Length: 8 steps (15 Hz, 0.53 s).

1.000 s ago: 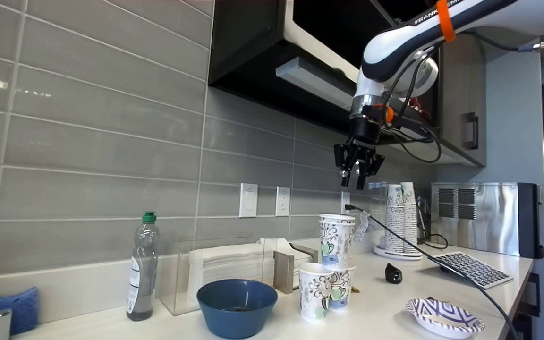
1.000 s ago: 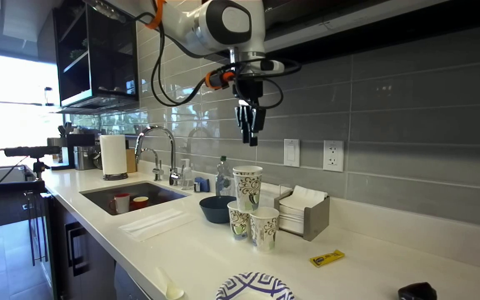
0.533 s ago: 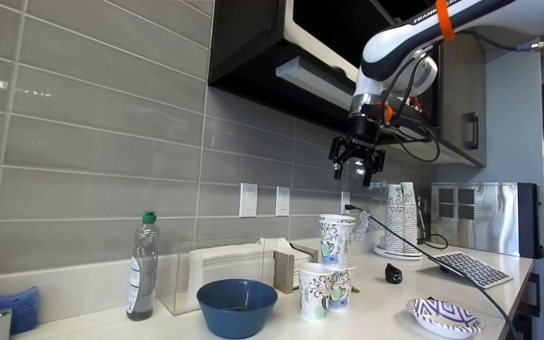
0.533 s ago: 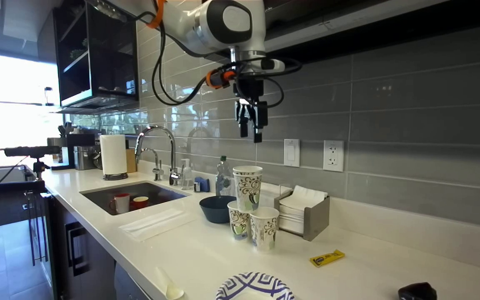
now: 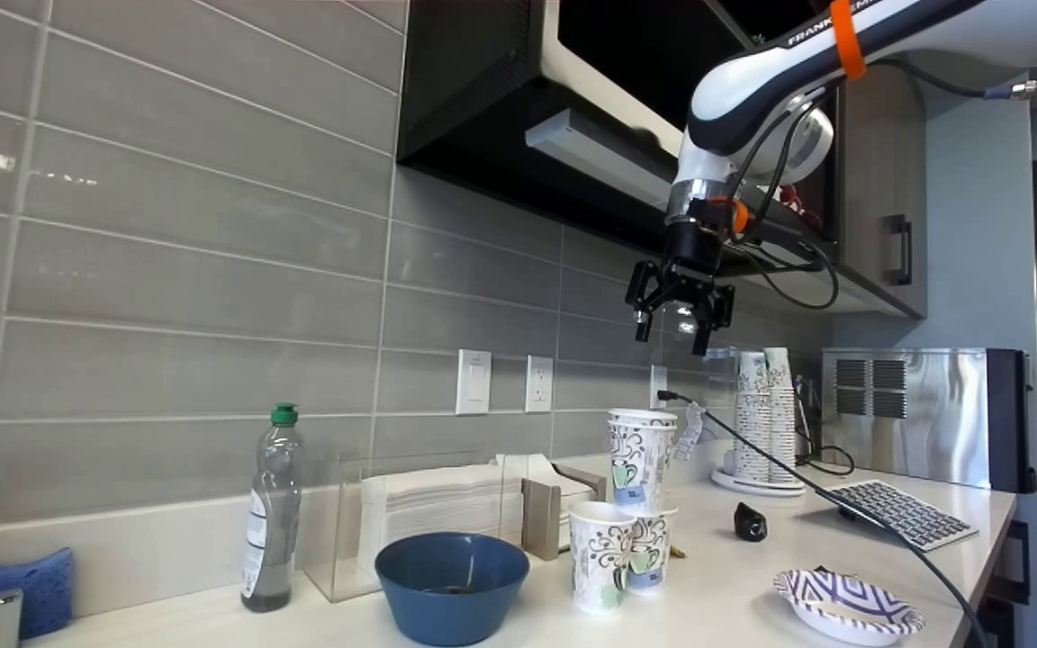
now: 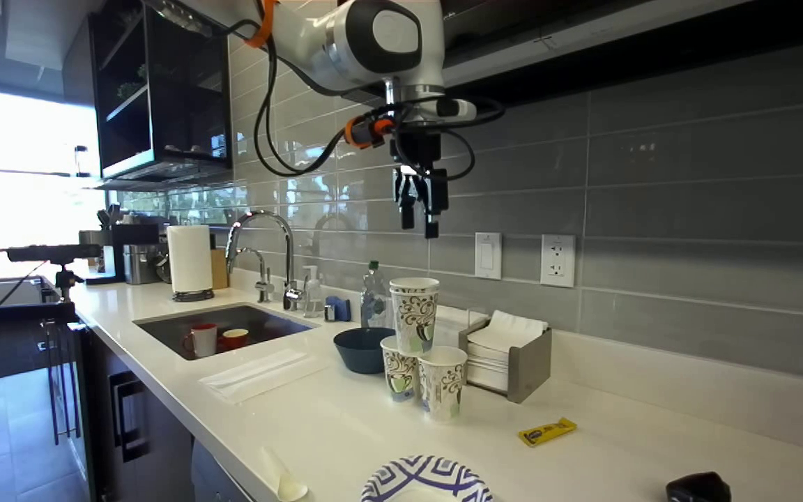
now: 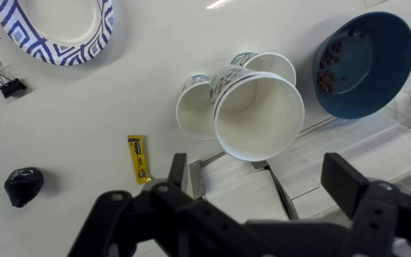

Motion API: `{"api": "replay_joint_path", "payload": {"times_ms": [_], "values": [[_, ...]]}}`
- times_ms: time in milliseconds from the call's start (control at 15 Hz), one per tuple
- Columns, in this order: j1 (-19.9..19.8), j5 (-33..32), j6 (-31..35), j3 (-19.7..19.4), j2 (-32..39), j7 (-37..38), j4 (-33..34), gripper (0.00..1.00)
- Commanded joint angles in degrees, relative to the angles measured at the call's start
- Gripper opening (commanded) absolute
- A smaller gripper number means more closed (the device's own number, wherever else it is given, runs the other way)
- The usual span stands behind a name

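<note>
Standing below the parted jaws, stacked paper cups (image 6: pixel 416 330), a gap between.

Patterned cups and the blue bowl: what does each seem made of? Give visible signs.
Patterned cups: likely paper, smooth finish, judging by printed sides and rounded pale rims. Blue bowl: plastic or ceramic, smooth, low-sheen; its even-coloured, opaque wall leaves either possible.

The gripper (image 5: pixel 671 339) hung with its jaws parted, well above a stack of paper cups (image 5: pixel 640 463) on the counter (image 5: pixel 712 598). Nearer me sat a blue bowl (image 5: pixel 451 594), a green-capped bottle (image 5: pixel 272 531) standing to its left; to the right I saw a patterned bowl (image 5: pixel 847 607).
</note>
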Motion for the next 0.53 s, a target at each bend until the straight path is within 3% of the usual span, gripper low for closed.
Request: {"api": "replay_joint_path", "payload": {"times_ms": [0,467], "values": [[-0.1,0.0,-0.1,0.1,0.1,0.0,0.2,0.99],[0.4,2.6,4.9,0.3,0.0,-1.8,-2.9,1.00]]}}
